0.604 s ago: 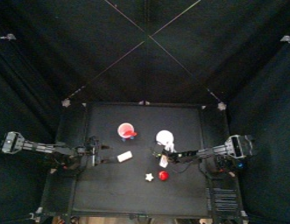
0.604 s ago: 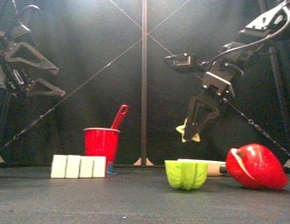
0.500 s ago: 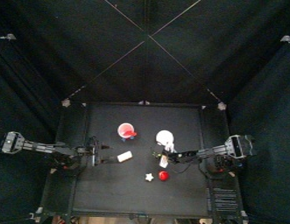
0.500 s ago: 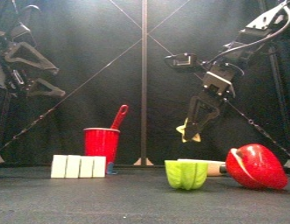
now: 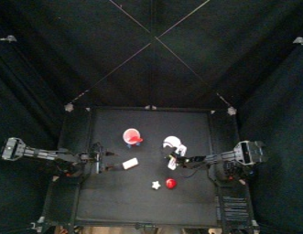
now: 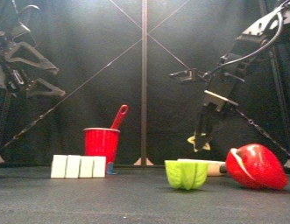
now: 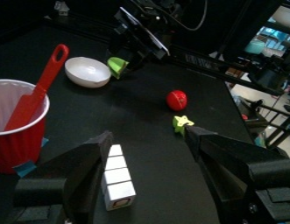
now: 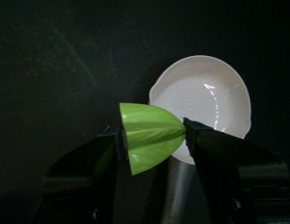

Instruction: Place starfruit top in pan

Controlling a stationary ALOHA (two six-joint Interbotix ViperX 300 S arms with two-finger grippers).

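Note:
The other starfruit piece [image 5: 155, 185] is a small cream star lying on the table near the front, beside the red ball [image 5: 171, 184]. It also shows in the left wrist view [image 7: 182, 122] and, from the side, greenish in the front view [image 6: 188, 173]. The white pan [image 5: 173, 143] sits behind it. My right gripper [image 5: 175, 163] is shut on the green starfruit top [image 8: 153, 144] at the pan's [image 8: 206, 101] near rim, held low over the table [image 6: 196, 140]. My left gripper [image 7: 153, 175] is open and empty, resting at the table's left [image 5: 92, 164].
A red cup [image 5: 133, 137] with a red spoon [image 6: 117, 116] stands at the back left. A white segmented block [image 5: 130, 163] lies in front of the cup, close under my left gripper [image 7: 117, 179]. The red ball looms large at the front right [image 6: 255, 166].
My right gripper has moved down and toward the white pan with the green piece in it. The left arm and the things on the table have not moved.

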